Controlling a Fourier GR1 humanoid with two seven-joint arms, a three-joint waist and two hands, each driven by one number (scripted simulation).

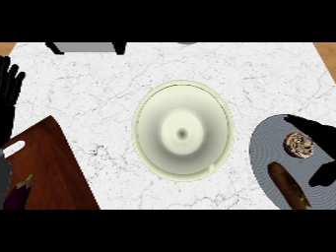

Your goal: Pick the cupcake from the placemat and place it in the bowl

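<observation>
Cream bowl (184, 130), grey ringed placemat (268, 147), white marbled counter (272, 78)

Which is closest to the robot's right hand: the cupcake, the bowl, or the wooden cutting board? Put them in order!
From the right hand, in the head view:
1. Cupcake, on the placemat right beside the hand.
2. Bowl, mid-counter.
3. Cutting board, far left.

The right hand (330, 147) runs off the picture at 3 o'clock and covers part of the grey placemat (268, 142), itself clipped there. At 7 o'clock the wooden board (50, 162) and an aubergine (19, 193) are cut off, as is a grey box (86, 47) at 11 o'clock.
</observation>
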